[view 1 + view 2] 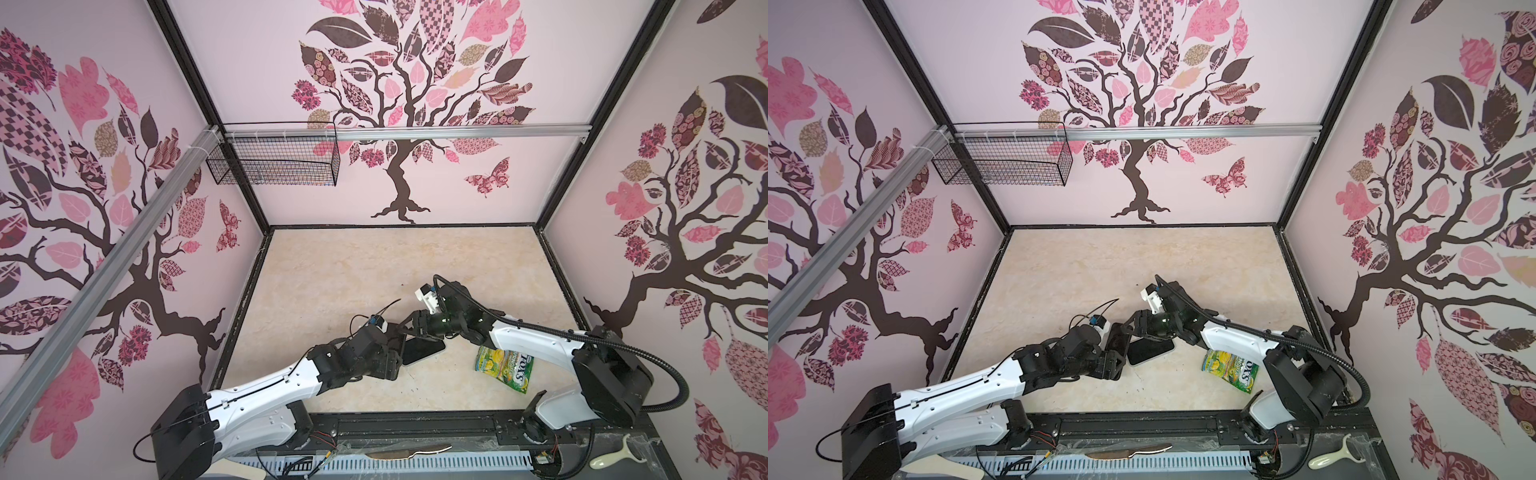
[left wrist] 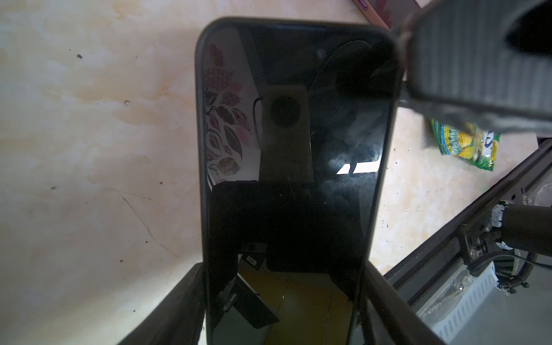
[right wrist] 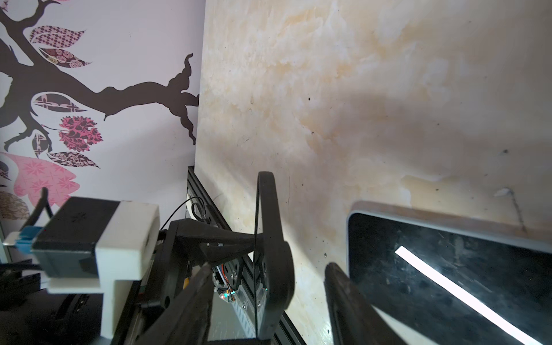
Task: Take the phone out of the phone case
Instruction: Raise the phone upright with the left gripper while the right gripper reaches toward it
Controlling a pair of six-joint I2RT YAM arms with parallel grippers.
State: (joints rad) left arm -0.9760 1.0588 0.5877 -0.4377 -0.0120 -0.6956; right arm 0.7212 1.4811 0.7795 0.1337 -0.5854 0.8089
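Observation:
In the left wrist view the phone (image 2: 298,143) shows a glossy black screen inside the dark phone case (image 2: 200,119). My left gripper (image 2: 282,304) is shut on the case's long sides and holds it tilted above the table (image 1: 397,343). My right gripper (image 3: 268,265) is open, and the cased phone's far end (image 3: 270,215) stands between its fingers with a gap on each side. One right finger (image 2: 478,59) lies over the phone's far corner. In both top views the grippers meet at the table's middle (image 1: 1128,328).
A second phone (image 1: 424,351) with a light rim (image 3: 433,219) lies flat on the table beside my right gripper. A yellow-green snack bag (image 1: 505,368) lies under the right arm. A wire basket (image 1: 274,162) hangs at the back left. A peeler (image 1: 615,457) rests outside the front rail.

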